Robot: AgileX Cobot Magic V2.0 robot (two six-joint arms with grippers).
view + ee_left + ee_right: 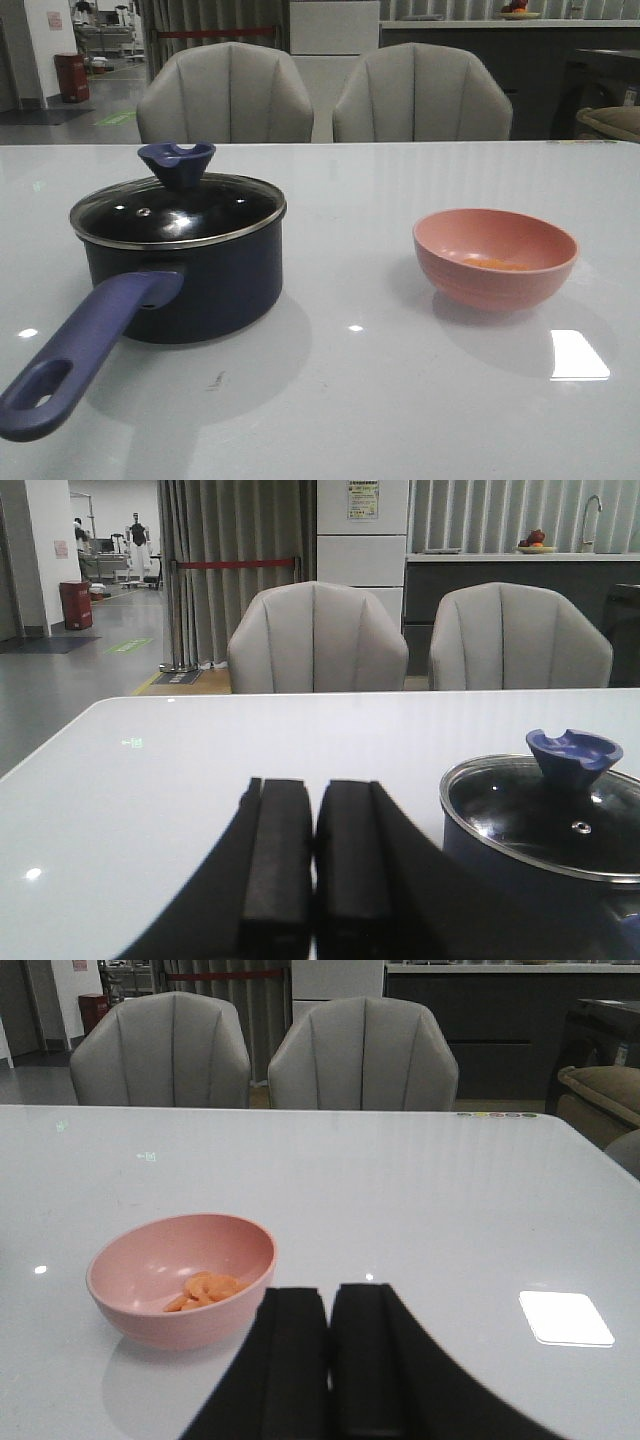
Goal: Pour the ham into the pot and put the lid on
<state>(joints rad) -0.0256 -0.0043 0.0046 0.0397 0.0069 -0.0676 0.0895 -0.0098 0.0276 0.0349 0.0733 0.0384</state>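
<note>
Lid of clear glass with steel rim and dark blue knob [178,205] sits on the dark navy saucepan [190,285]. Orange-yellow ham bits [203,1290] lie in the salmon-pink round bowl [495,258], well apart on the white table [350,400]. My left gripper [314,855] and right gripper [329,1350] have jaws pressed together, empty.
</note>
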